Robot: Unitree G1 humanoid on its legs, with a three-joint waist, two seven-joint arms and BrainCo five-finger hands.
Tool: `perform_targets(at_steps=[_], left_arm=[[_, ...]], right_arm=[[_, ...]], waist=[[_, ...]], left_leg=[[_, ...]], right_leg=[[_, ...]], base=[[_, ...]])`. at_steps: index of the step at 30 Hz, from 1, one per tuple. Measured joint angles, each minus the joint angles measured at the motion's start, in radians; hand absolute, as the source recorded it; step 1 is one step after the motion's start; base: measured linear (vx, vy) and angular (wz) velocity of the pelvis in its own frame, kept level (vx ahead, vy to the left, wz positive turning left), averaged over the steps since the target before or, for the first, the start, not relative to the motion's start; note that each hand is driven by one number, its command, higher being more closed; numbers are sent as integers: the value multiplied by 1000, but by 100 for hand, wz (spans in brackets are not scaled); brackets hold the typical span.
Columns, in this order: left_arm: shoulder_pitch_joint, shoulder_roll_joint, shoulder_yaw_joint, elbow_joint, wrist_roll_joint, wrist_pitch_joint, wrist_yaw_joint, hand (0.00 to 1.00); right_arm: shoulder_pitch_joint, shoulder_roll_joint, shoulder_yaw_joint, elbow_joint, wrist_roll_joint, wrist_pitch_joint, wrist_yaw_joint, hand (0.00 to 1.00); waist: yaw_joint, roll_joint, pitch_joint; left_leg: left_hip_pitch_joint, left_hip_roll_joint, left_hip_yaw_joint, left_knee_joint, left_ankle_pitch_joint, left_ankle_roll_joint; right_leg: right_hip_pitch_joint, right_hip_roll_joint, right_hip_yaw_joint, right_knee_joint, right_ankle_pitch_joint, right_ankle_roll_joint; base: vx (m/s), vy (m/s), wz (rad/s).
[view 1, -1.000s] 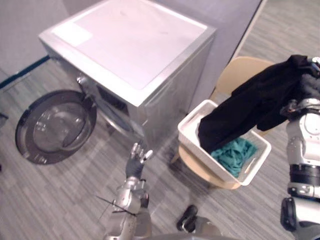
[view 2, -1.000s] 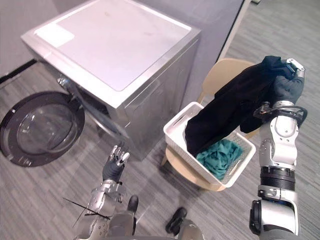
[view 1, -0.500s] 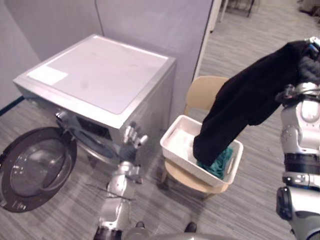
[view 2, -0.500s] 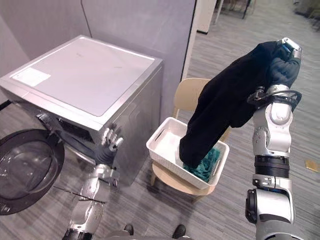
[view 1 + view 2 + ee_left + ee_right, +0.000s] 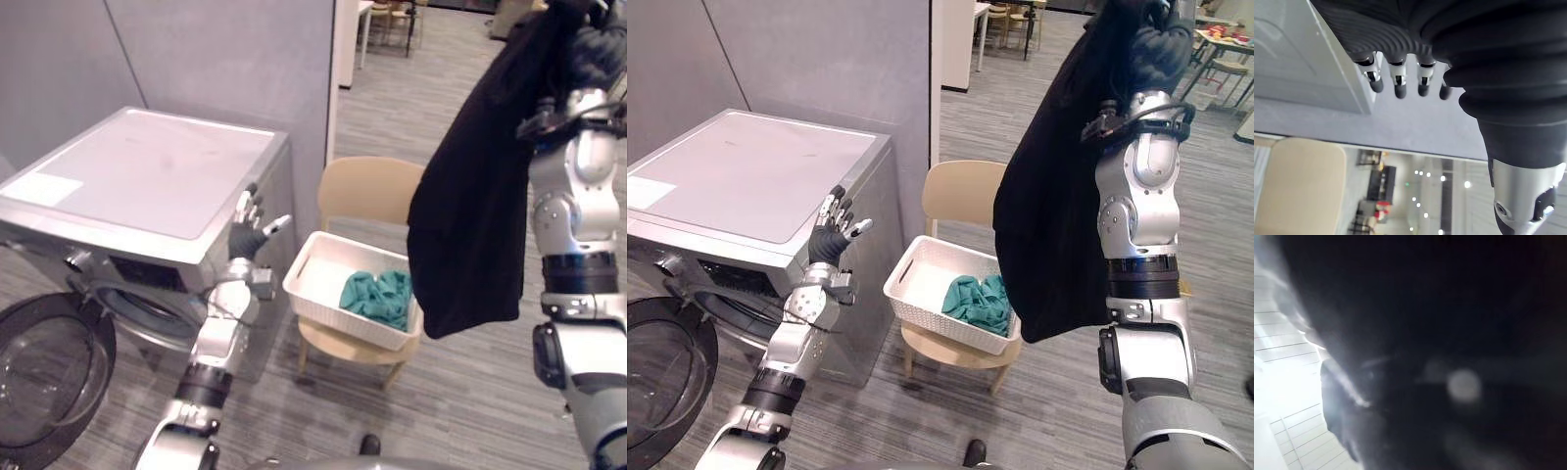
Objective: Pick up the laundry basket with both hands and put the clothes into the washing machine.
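Right hand [image 5: 1157,47] was raised high at the far right, buried in a large black garment [image 5: 470,215] that hung from it in one long drape. How it was gripping the cloth I could not tell. The garment's lower edge dangled free, just to the right of a white perforated plastic laundry basket [image 5: 333,318]. That basket sat on the seat of a beige wooden chair [image 5: 367,191], touched by neither hand, and a crumpled teal garment [image 5: 377,294] lay in its right half. Left of the chair stood a silver front-loading washing machine [image 5: 147,176], with its round dark-glass door [image 5: 44,382] swung wide open at the near left. I could not see into the drum.

My left hand [image 5: 250,230] was held up by the machine's near right top corner, fingers straight and spread, thumb out, holding nothing.

Half a second earlier the black garment's tail had still dipped into the basket over the teal one. It had since been lifted clear, the left hand had risen from the machine's front to its top edge, and the head camera had tilted upward.
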Motion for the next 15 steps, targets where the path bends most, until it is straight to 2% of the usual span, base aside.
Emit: perform_targets(at_steps=[3,10,15], left_arm=[[-66,2,-10,44,10,7,2,0],[-181,7,-79,152,19,30,-2,0],[-255,15,-127,186,18,38,-4,0]], right_arm=[[-29,-2,7,7,11,-14,-3,100],[-63,0,37,45,32,-15,-3,100],[-74,38,49,45,32,-15,-4,100]], waist=[[-2,0,-1],[-4,0,-1],[-17,0,-1]], left_leg=[[3,-1,10,0,0,1],[3,-4,10,0,-5,3],[3,-5,10,1,-8,4]], right_leg=[[-3,1,13,0,3,-1],[-8,9,23,1,7,-4],[-8,9,27,1,7,-4]], base=[[34,15,-10],[41,10,-3],[0,0,0]])
